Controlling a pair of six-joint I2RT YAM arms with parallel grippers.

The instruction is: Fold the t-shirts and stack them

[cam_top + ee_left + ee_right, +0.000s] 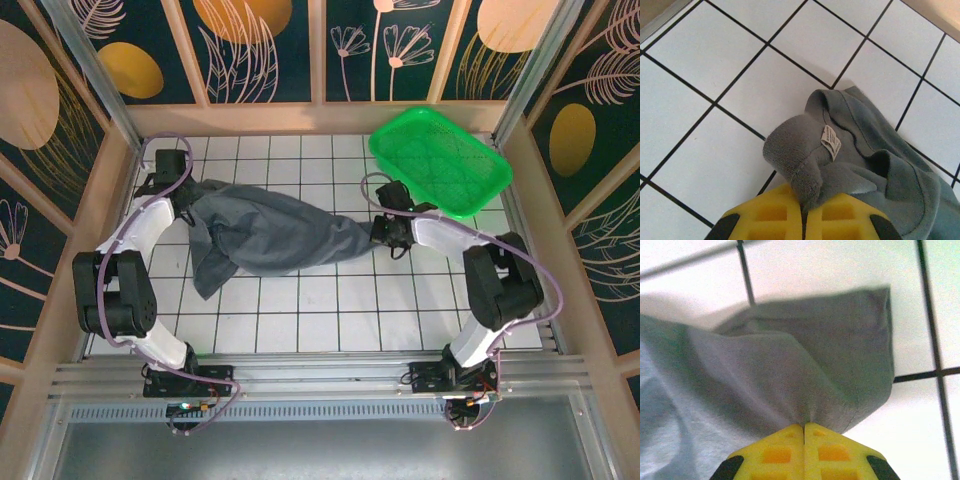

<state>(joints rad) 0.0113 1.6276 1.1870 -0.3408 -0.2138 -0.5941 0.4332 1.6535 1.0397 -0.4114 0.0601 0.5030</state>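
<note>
The grey t-shirt [265, 238] lies bunched in a long band across the white tiled table [300, 320], stretched between the two arms. The left arm [140, 235] meets its left end and the right arm [455, 240] its right end.

In the left wrist view the yellow left jaws are closed together on the ribbed collar [790, 152], which rises out of the slit between them. A small white label [830, 142] sits just above the pinch, and the rest of the cloth runs off to the right.

In the right wrist view the right jaws are pressed tight on a fold of cloth below a hemmed corner [875, 340], with the fabric fanning up and to the left.

At the shirt's left end a flap spreads toward the near edge. A green basket [440, 160] sits in the far right corner, apart from the shirt.
</note>
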